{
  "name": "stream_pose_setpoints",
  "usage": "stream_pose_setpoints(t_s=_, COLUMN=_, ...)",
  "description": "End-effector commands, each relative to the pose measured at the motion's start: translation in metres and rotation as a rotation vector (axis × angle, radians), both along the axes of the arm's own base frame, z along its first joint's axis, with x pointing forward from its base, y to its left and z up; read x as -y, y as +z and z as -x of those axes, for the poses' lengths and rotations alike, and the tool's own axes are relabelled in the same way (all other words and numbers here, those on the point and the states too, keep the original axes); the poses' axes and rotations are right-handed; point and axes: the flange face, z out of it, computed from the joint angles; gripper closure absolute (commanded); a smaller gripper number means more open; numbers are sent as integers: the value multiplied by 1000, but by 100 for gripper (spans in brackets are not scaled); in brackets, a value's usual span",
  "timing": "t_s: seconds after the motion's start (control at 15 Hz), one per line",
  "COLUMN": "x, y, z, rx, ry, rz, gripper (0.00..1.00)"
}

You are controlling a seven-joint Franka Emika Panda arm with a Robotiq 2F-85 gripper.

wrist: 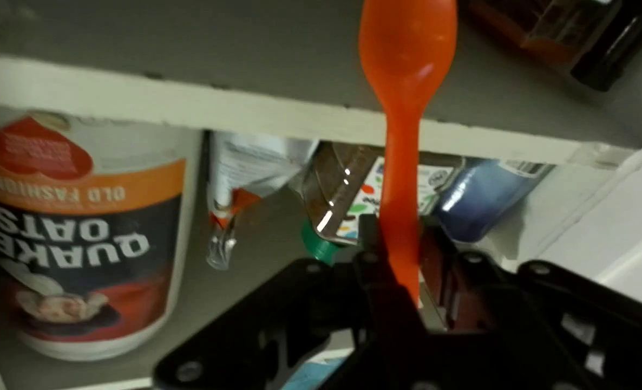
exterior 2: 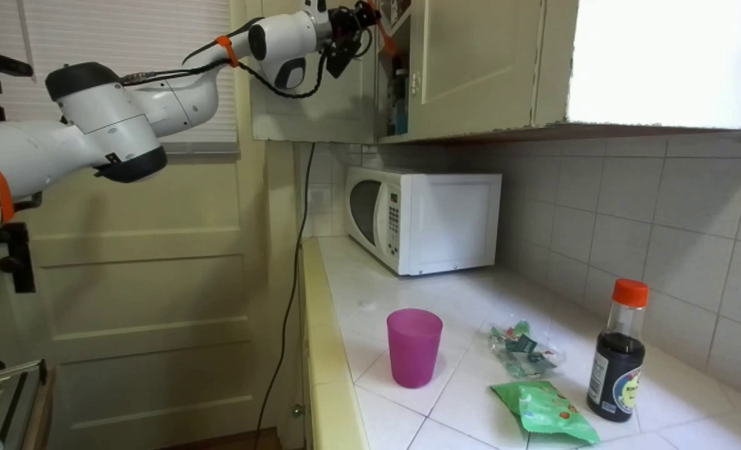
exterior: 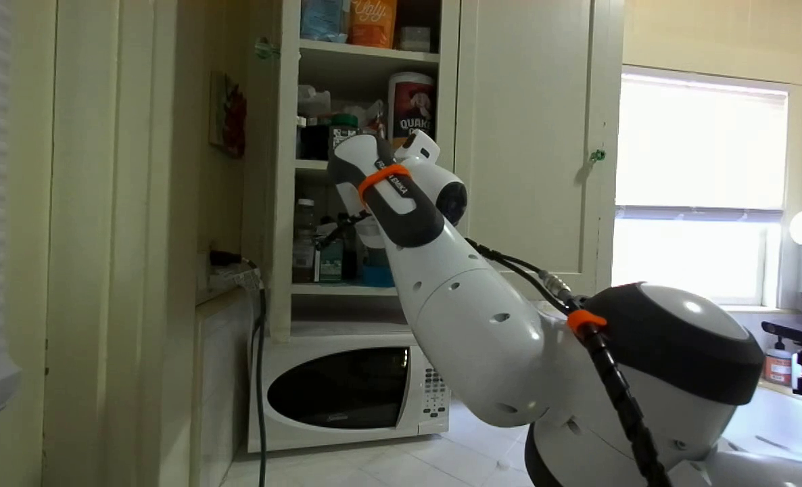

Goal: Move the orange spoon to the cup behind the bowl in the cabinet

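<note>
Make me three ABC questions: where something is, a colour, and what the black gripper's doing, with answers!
1. Where is the pink tapered cup?
A) inside the white microwave
B) on the white tiled counter
C) on the floor

2. What colour is the cap of that counter's clear, dark-filled bottle?
A) orange-red
B) blue
C) yellow

3. How is the black gripper?
A) open
B) shut, empty
C) shut on the slim orange spoon

1 B: its base meets the counter.
2 A: an exterior view shows it.
3 C: the wrist view shows the spoon pinched.
</note>
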Motion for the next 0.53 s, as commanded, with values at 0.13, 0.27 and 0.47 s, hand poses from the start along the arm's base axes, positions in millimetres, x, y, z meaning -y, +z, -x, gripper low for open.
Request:
stream_pose_setpoints(t_s=0.13, x=-32, y=16, z=-7, rx=11, ry=31, rz=209, gripper=94)
stream_pose_setpoints(t_s=0.27, x=-38, y=18, z=-10, rx=-2, ry=38, rz=286, gripper=94)
stream_pose_setpoints(t_s=0.47, x=-39, y=14, z=-15, rx=-20, ry=35, rz=361, gripper=94)
